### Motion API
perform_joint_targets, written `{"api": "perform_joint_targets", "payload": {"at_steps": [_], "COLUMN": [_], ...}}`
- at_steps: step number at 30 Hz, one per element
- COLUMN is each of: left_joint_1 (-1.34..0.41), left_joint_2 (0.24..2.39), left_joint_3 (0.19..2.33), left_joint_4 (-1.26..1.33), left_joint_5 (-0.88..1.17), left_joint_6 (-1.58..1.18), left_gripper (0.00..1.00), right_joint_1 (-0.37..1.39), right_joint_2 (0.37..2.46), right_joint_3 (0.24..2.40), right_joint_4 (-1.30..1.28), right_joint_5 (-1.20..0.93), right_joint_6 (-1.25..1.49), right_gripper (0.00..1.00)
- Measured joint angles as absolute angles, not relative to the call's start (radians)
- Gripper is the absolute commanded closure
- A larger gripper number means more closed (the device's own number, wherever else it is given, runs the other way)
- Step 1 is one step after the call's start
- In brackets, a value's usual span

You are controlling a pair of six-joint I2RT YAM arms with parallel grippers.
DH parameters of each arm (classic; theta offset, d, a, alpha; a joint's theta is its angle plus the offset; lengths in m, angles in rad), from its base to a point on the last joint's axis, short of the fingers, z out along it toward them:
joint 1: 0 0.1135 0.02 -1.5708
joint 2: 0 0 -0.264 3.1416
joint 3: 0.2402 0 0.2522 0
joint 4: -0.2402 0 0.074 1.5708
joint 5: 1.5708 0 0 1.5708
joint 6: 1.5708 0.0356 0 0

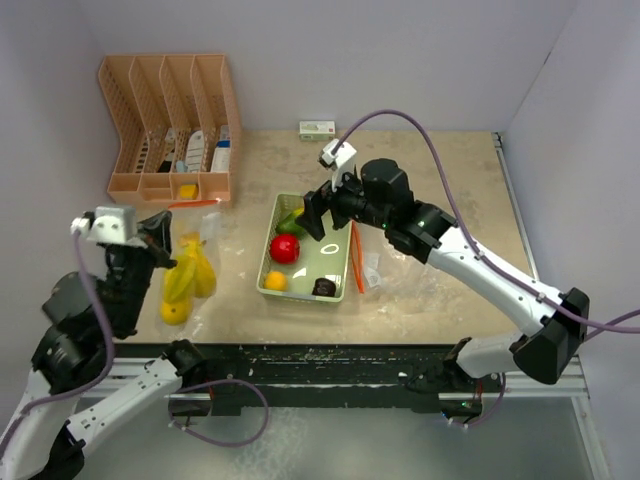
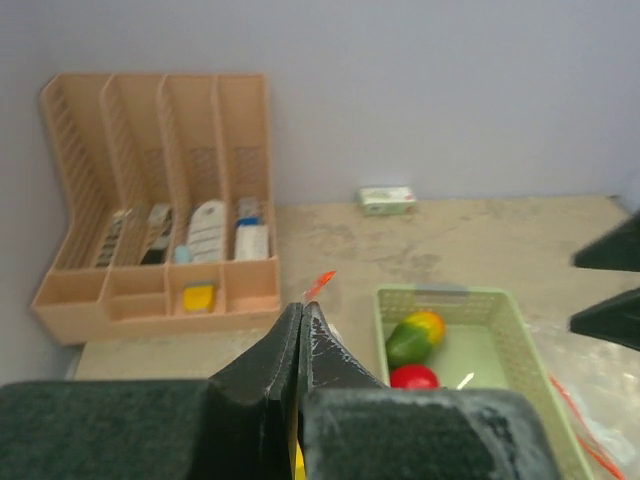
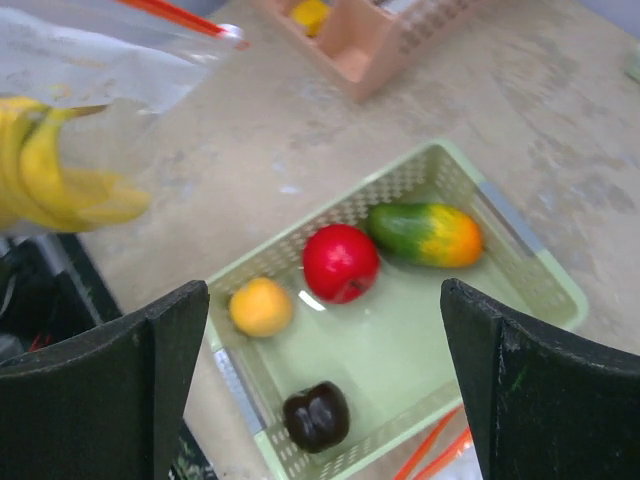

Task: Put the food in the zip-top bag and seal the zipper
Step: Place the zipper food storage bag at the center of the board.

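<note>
My left gripper (image 1: 165,250) (image 2: 302,310) is shut on the zip-top bag (image 1: 200,250) and holds it up at the table's left. Yellow bananas (image 1: 192,270) (image 3: 50,175) and a yellow mango (image 1: 175,312) hang inside it. Its orange-red zipper (image 1: 195,203) (image 3: 175,15) (image 2: 318,285) runs along the top. My right gripper (image 1: 318,215) (image 3: 322,295) hovers open above the pale green tray (image 1: 305,296) (image 3: 530,250), holding nothing. In the tray lie a red apple (image 3: 340,262), a small orange (image 3: 261,306), a green-orange mango (image 3: 425,233) and a dark purple fruit (image 3: 317,415).
A peach file organizer (image 1: 170,130) stands at the back left. A small box (image 1: 317,128) lies against the back wall. More clear plastic with an orange strip (image 1: 358,262) lies against the tray's right side. Walls close in the table at the back and on both sides.
</note>
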State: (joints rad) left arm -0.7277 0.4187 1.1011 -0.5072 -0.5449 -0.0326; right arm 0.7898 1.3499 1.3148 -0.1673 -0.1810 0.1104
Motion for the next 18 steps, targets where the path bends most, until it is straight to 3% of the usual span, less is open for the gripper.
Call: {"api": "perform_joint_targets", "payload": {"at_steps": [1, 2, 4, 6, 7, 8, 9, 18], "left_joint_1": [-0.728, -0.728, -0.728, -0.728, -0.728, -0.728, -0.728, -0.728], "left_joint_2": [0.443, 0.467, 0.513, 0.548, 0.564, 0.582, 0.592, 0.592], "left_joint_3": [1.085, 1.069, 1.032, 0.992, 0.973, 0.954, 0.945, 0.935], "left_joint_4": [-0.492, -0.481, -0.456, -0.419, -0.402, -0.389, -0.384, -0.339], "left_joint_5": [-0.599, -0.654, -0.773, -0.855, -0.884, -0.905, -0.91, -0.754], "left_joint_6": [-0.044, -0.059, -0.085, -0.103, -0.115, -0.127, -0.137, -0.165], "left_gripper": [1.0, 0.91, 0.6, 0.42, 0.29, 0.09, 0.01, 0.01], "right_joint_1": [0.785, 0.773, 0.72, 0.645, 0.607, 0.57, 0.538, 0.51], "right_joint_2": [1.361, 1.37, 1.39, 1.401, 1.404, 1.404, 1.404, 1.402], "right_joint_3": [1.324, 1.325, 1.315, 1.285, 1.264, 1.239, 1.216, 1.063], "right_joint_4": [-0.172, -0.179, -0.202, -0.217, -0.229, -0.244, -0.26, -0.303], "right_joint_5": [-0.139, -0.105, -0.035, 0.018, 0.045, 0.076, 0.107, 0.149], "right_joint_6": [0.135, 0.159, 0.223, 0.281, 0.306, 0.333, 0.356, 0.424], "right_gripper": [0.0, 0.01, 0.01, 0.01, 0.01, 0.01, 0.01, 0.07]}}
